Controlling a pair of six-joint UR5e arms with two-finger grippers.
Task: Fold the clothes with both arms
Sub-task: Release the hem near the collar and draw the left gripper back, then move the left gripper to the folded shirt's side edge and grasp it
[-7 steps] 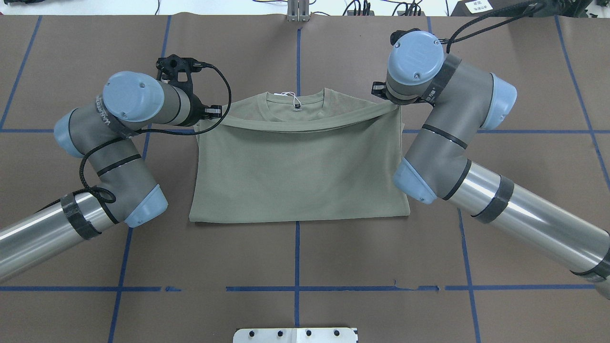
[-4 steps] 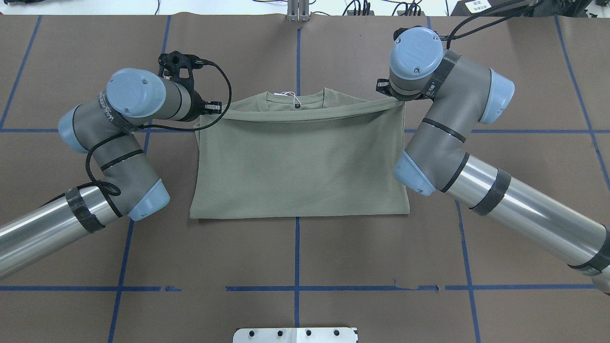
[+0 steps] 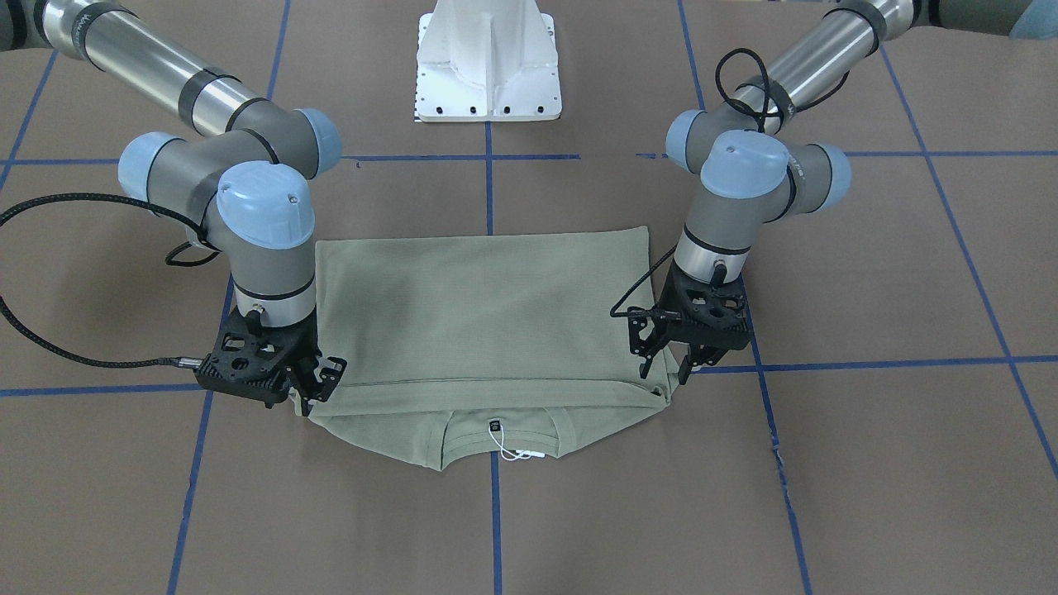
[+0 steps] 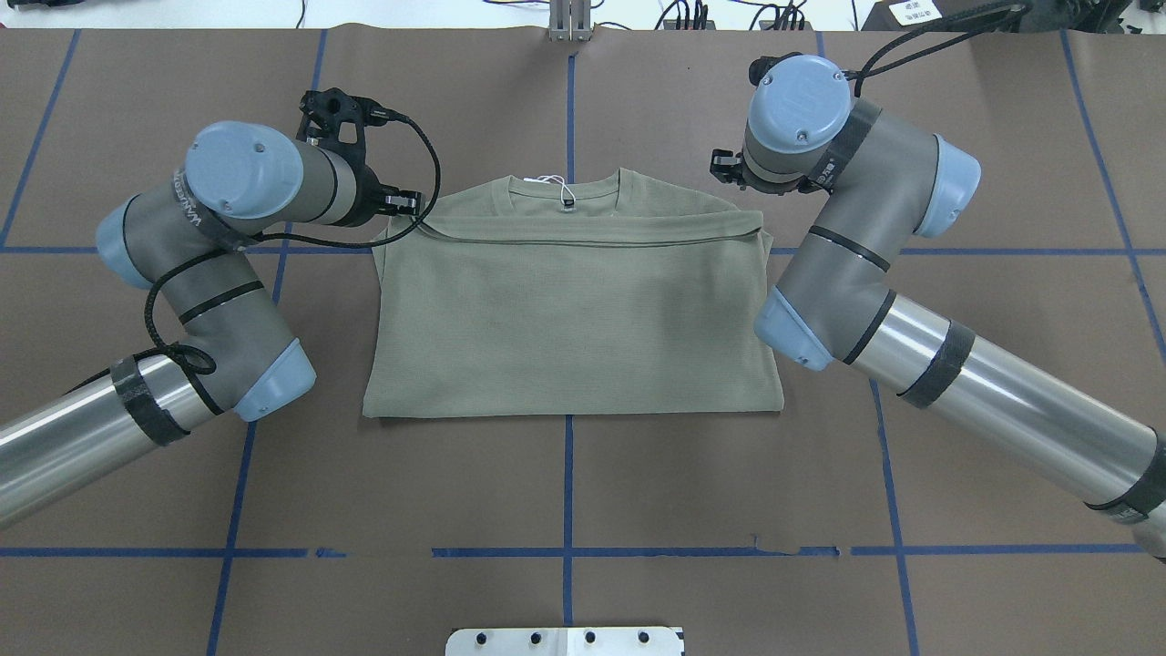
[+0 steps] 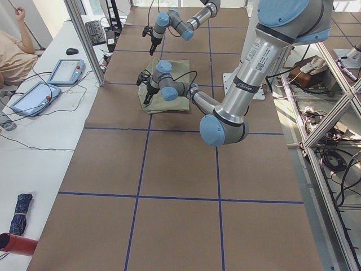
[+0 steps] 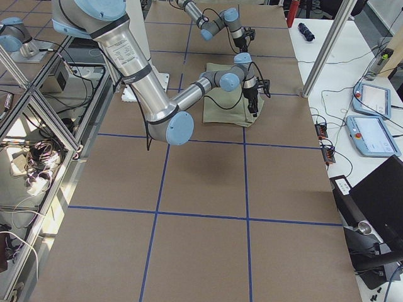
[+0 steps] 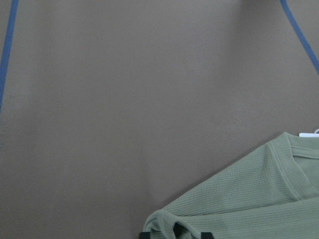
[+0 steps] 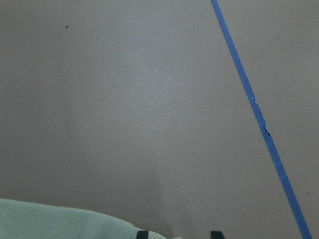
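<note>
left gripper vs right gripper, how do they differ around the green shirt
The black two-finger left gripper sits at a folded corner of the pale sage-green knit shirt; the black right gripper stands just off the other corner. In the wrist views cloth bunches between the left gripper's fingers, mostly bare brown table between the right gripper's. Both are open, near the collar end.

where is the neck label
Overhead view: the label sits inside the shirt collar, at its far edge, over the centre blue line.
</note>
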